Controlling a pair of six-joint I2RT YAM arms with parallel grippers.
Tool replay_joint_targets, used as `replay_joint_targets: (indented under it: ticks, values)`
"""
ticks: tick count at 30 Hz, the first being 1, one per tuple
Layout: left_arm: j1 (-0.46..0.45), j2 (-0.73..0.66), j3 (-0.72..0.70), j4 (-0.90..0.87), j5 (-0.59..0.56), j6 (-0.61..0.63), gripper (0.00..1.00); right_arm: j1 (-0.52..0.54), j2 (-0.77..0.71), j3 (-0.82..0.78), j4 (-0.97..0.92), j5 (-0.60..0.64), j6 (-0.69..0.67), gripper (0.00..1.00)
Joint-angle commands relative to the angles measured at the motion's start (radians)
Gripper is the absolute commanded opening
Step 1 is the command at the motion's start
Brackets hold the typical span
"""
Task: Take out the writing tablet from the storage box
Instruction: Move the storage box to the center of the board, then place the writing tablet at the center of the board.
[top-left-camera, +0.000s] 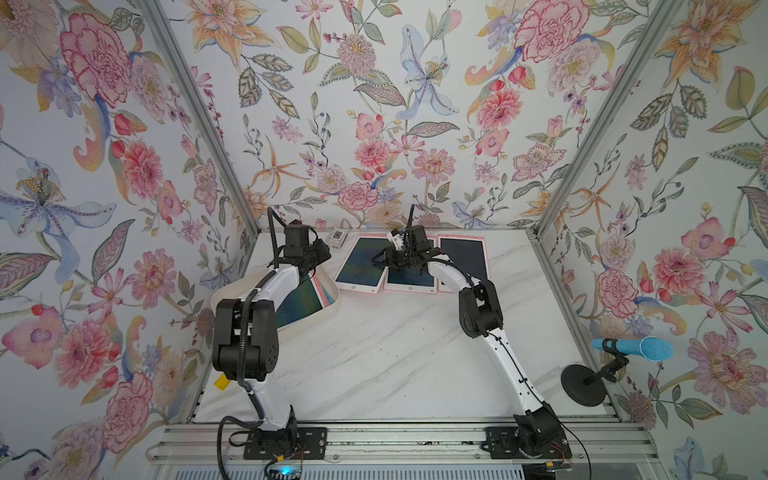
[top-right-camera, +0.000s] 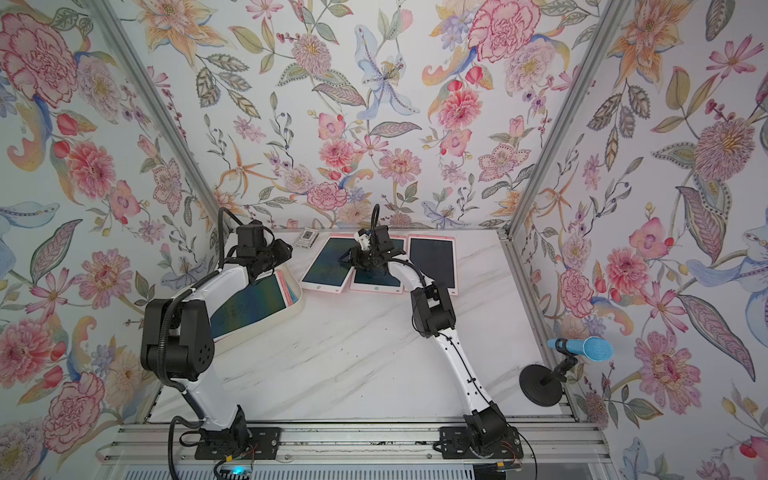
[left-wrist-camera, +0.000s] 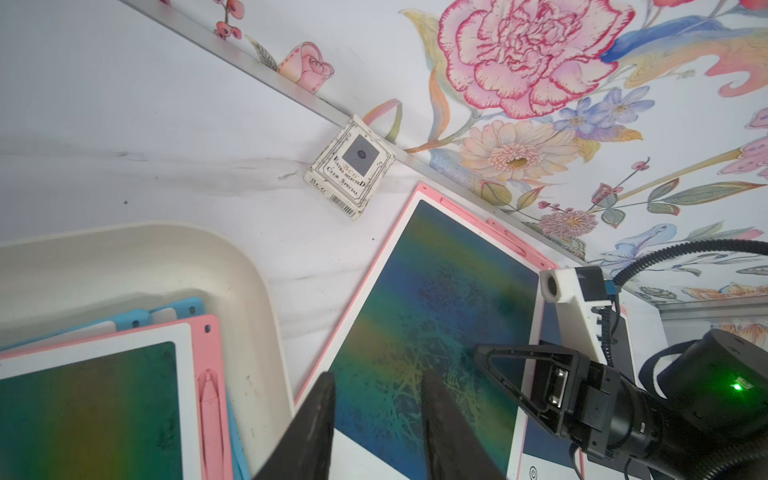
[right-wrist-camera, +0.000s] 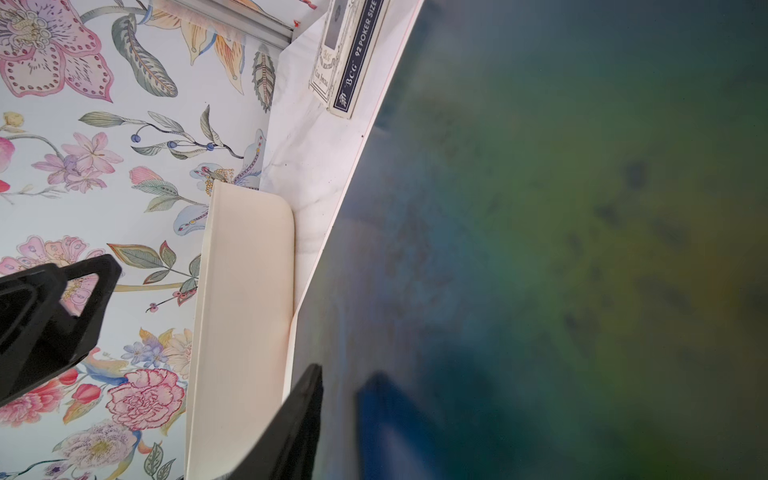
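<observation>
The cream storage box (top-left-camera: 333, 300) sits at the left, partly under my left arm. It holds a pink-framed writing tablet (left-wrist-camera: 87, 411) on top of blue ones (left-wrist-camera: 183, 309). Three more tablets lie out at the back, and the tilted left one (top-left-camera: 360, 266) overlaps the middle one (top-left-camera: 409, 283). My left gripper (left-wrist-camera: 378, 380) hangs open and empty above the gap between the box and the tilted tablet. My right gripper (top-left-camera: 384, 261) is at that tablet's right edge. One of its fingers (right-wrist-camera: 301, 415) stands off the screen and the other is hidden, so it looks open.
A small card box (top-left-camera: 336, 238) lies by the back wall between the storage box and the tablets. The third tablet (top-left-camera: 463, 259) lies at the back right. A blue microphone (top-left-camera: 631, 349) on a black stand is at the right edge. Floral walls close in three sides.
</observation>
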Motion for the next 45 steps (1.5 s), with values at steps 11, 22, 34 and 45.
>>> replay_joint_targets:
  ticks: [11, 22, 34, 45]
  values:
    - [-0.083, 0.287, 0.360, -0.258, 0.031, 0.134, 0.37, 0.006, -0.067, 0.035, -0.069, 0.053, -0.015, 0.61]
    - [-0.112, 0.423, 0.508, -0.337, 0.019, 0.169, 0.37, 0.007, -0.120, 0.046, -0.236, 0.173, -0.054, 0.62]
    - [-0.099, 0.396, 0.462, -0.303, 0.046, 0.178, 0.38, 0.008, -0.087, 0.136, -0.284, 0.213, -0.048, 0.65]
    - [-0.110, 0.433, 0.465, -0.271, 0.079, 0.153, 0.39, 0.009, -0.104, 0.123, -0.343, 0.284, -0.092, 0.70]
